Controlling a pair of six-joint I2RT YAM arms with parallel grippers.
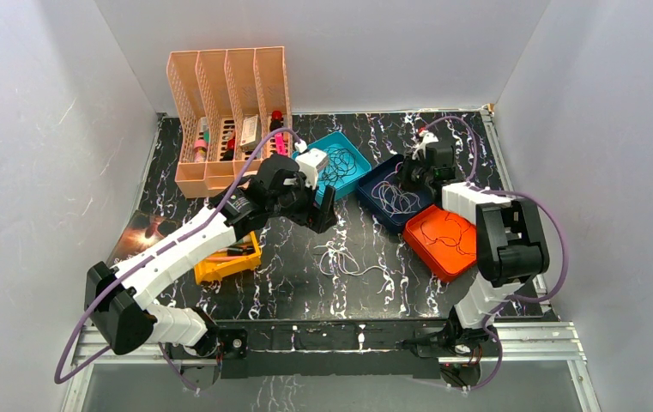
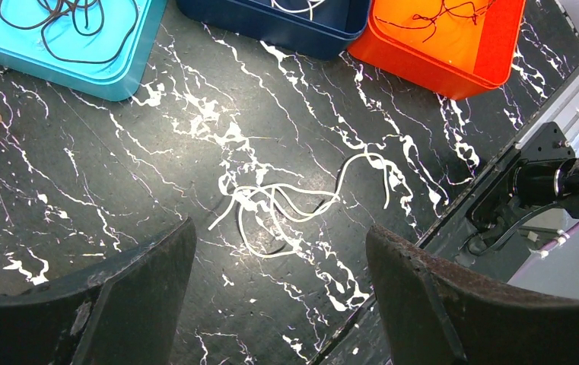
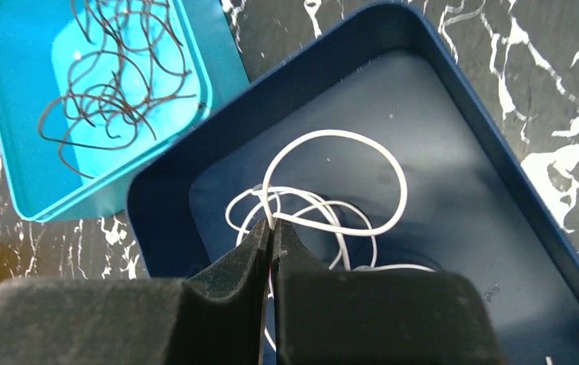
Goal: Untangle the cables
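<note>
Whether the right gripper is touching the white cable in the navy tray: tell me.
Touching. In the right wrist view the right gripper is shut on the white cable, a strand pinched at its tips over the navy tray.

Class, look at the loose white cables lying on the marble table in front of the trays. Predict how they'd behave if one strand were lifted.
Probably floppy: the white cables lie in limp curls flat on the table. Likely very light, since each strand is so thin. Because the strands cross one another, lifting one would probably drag others along with it.
</note>
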